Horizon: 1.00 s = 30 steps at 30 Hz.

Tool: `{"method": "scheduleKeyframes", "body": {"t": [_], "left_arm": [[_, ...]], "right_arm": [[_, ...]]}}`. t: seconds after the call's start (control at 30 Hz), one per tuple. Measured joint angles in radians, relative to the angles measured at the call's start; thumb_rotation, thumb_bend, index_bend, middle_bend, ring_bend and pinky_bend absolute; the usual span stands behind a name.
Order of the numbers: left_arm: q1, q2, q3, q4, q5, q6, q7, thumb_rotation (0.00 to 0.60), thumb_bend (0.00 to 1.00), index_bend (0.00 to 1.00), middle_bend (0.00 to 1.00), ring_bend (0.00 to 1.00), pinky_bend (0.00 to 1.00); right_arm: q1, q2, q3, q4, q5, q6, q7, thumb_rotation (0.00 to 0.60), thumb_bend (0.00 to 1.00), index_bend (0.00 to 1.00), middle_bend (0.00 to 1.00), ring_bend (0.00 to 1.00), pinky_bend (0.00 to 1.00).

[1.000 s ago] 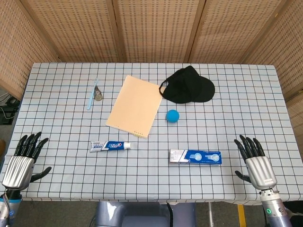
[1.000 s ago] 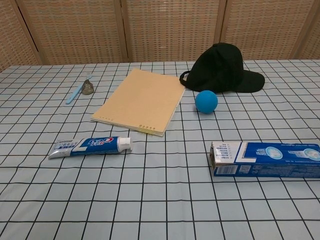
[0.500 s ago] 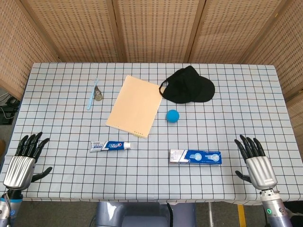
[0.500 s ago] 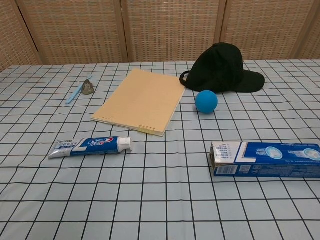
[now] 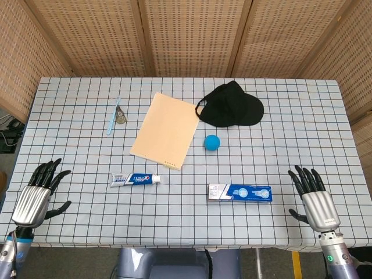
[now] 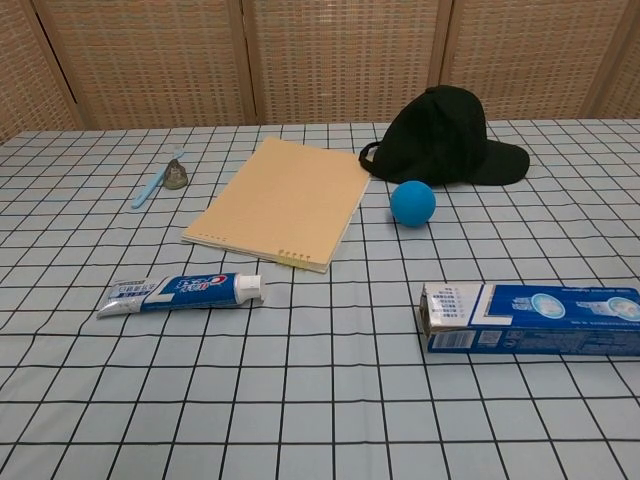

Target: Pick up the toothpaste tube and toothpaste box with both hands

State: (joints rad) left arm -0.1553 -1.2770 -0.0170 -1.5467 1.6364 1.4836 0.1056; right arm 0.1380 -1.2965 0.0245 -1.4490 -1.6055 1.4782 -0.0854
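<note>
Since a second ago, only the left hand (image 5: pixel 36 195) has shifted: it now sits a little further right and farther out at the table's near-left edge, while the right hand (image 5: pixel 314 197) and all the objects lie as before.

Head view: the left hand hangs over the near-left corner of the table (image 5: pixel 70 145), fingers spread wide and holding nothing, pointing away from the robot. The right hand hovers by the near-right edge, fingers likewise spread and empty. The tube (image 5: pixel 136 179) lies flat on the checked cloth, well to the right of the left hand, with its cap toward the right. The box (image 5: pixel 240 192) lies flat too, lengthwise left to right, well apart from the right hand and to its left. Just beyond the tube rests a notebook (image 5: pixel 164 130), tilted, its near corner close to the tube's cap. A ball (image 5: pixel 211 142) sits between the notebook and the box, with a cap (image 5: pixel 231 106) behind it. A toothbrush (image 5: pixel 113 115) lies at the far left beside a small round object (image 5: pixel 121 119).

Chest view: neither hand shows. The tube (image 6: pixel 182 293) lies near left, the box (image 6: pixel 530 318) near right, reaching the frame's edge. The notebook (image 6: pixel 281 202), ball (image 6: pixel 412 203), cap (image 6: pixel 447 138) and toothbrush (image 6: pixel 155 181) lie behind them.
</note>
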Motion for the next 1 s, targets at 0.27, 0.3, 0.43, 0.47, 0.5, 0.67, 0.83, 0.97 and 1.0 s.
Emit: {"method": "scheduleKeyframes", "body": {"t": [0.27,0.3,0.43,0.47,0.5,0.67,0.83,0.97,1.0], "left_arm": [[-0.097,-0.026,-0.071,-0.071,-0.113,-0.152,0.153,0.6,0.26,0.31,0.08,0.12,0.15],[-0.107,-0.033,-0.077,-0.074,-0.13,-0.169,0.168,0.6,0.26,0.31,0.08,0.12,0.15],[-0.154,-0.075,-0.107,-0.078,-0.211,-0.239,0.25,0.6,0.26,0.33,0.1,0.13,0.15],[-0.169,-0.093,-0.117,-0.077,-0.241,-0.256,0.285,0.6,0.26,0.34,0.11,0.13,0.16],[-0.181,-0.107,-0.124,-0.076,-0.264,-0.268,0.313,0.6,0.26,0.35,0.12,0.14,0.16],[-0.243,-0.212,-0.154,-0.049,-0.379,-0.314,0.451,0.6,0.23,0.38,0.14,0.17,0.17],[-0.28,-0.274,-0.164,-0.026,-0.463,-0.342,0.511,0.6,0.23,0.4,0.16,0.17,0.18],[-0.306,-0.319,-0.17,-0.009,-0.523,-0.348,0.566,0.6,0.23,0.4,0.16,0.18,0.18],[-0.311,-0.328,-0.171,-0.006,-0.535,-0.349,0.576,0.6,0.23,0.4,0.16,0.18,0.18]], "right_arm": [[0.0,0.003,0.003,0.002,0.007,-0.001,0.013,0.6,0.11,0.01,0.0,0.0,0.0],[0.0,0.004,0.004,0.002,0.008,-0.001,0.014,0.6,0.11,0.01,0.0,0.0,0.0],[0.001,0.007,0.007,0.004,0.013,-0.002,0.027,0.6,0.11,0.01,0.0,0.0,0.0],[0.001,0.007,0.007,0.005,0.013,-0.002,0.028,0.6,0.11,0.01,0.0,0.0,0.0],[0.001,0.007,0.007,0.005,0.013,-0.001,0.029,0.6,0.11,0.01,0.0,0.0,0.0],[0.001,0.005,0.007,0.007,0.01,0.002,0.034,0.6,0.11,0.01,0.0,0.0,0.0],[0.002,0.004,0.007,0.011,0.009,0.003,0.039,0.6,0.11,0.01,0.0,0.0,0.0],[0.002,0.004,0.006,0.012,0.008,0.003,0.043,0.6,0.11,0.01,0.0,0.0,0.0],[0.002,0.005,0.006,0.012,0.008,0.003,0.044,0.6,0.11,0.01,0.0,0.0,0.0]]}}
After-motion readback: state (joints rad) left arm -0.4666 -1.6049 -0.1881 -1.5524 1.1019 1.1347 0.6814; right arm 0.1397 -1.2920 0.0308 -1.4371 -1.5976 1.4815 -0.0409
